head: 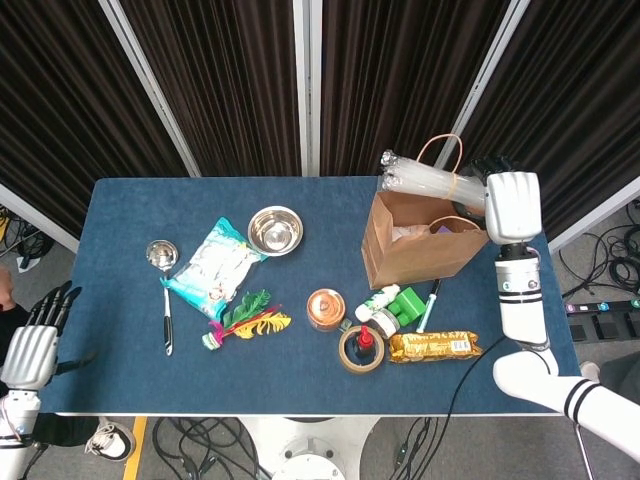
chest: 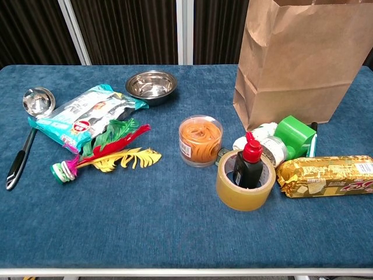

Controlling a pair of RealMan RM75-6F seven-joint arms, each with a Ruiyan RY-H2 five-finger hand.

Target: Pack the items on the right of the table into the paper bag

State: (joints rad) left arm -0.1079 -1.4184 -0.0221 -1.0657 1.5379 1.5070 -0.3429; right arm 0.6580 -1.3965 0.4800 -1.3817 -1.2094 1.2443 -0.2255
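Right hand [head: 511, 205] is raised above the far right corner of the desk [head: 130, 300], grasping a clear plastic bundle [head: 420, 180] that lies roughly level across the open mouth of the paper bag [head: 418, 240]; what the bundle holds is too small to tell. That bag stands upright near the far right edge, its looped handles up, something pale and something purple showing inside it. Just in front of the bag, toward the near edge, lie the other right-side things: a green-capped white bottle [chest: 294, 135] and a marker [head: 432, 303] beside it, a gold biscuit packet [chest: 326, 175] lying lengthwise near the near right corner, and a roll of brown tape [chest: 245, 185] lying flat with a small red-capped black bottle [chest: 249, 160] standing inside its ring. A clear tub of orange rubber bands [chest: 200, 140] stands just left of the tape, about midway along the desk. Further left are a steel bowl [chest: 151, 85] toward the far edge, a teal snack pouch [chest: 87, 115], a feather shuttlecock [chest: 102, 154] in red, green and yellow touching the pouch's near end, and a ladle [chest: 26, 125] close to the left edge. Left hand [head: 32, 345] hangs off the near left corner, above desk level, released, its fingers spread and holding nothing.
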